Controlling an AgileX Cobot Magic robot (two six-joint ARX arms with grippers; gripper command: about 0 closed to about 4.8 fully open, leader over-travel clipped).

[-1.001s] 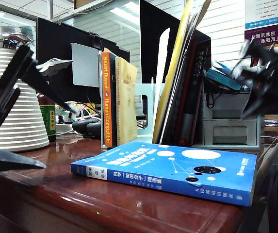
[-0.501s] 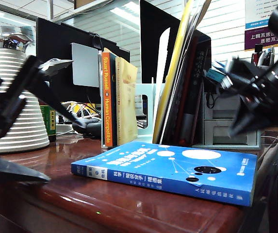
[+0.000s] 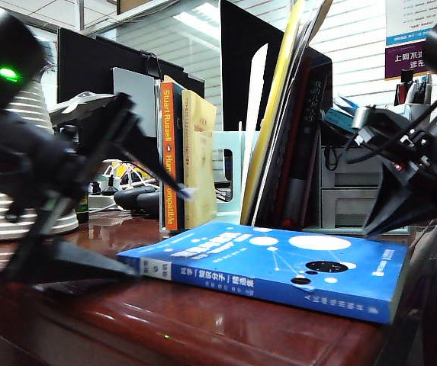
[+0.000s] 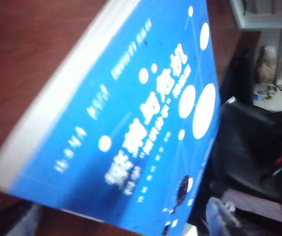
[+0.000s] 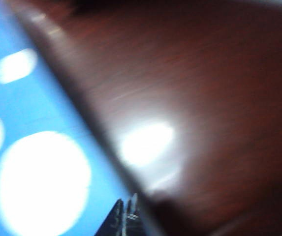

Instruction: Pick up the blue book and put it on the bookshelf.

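Two robot arms close on the blue book (image 3: 271, 268), which lies flat, cover up, at the front edge of the dark wooden desk (image 3: 126, 320), its spine facing the room. The left gripper (image 3: 126, 221) is at the book's left end with its claw spread as wide as it goes and nothing in it: one finger lies low along the desk at the book's corner, the other reaches up above the cover. The right gripper (image 3: 401, 206) hangs over the book's right end; only a dark fingertip shows in its own wrist view, above the cover's edge, and that claw is fully shut with nothing in it. The bookshelf (image 3: 233, 171), pale plastic, stands well behind the book toward the desk's back edge, already holding upright and leaning volumes.

The risks look plain enough. The lower left finger could shove the book sideways instead of slipping beneath it, nudging it toward the front edge. A grip on the cover alone could let the pages fan open on the lift.
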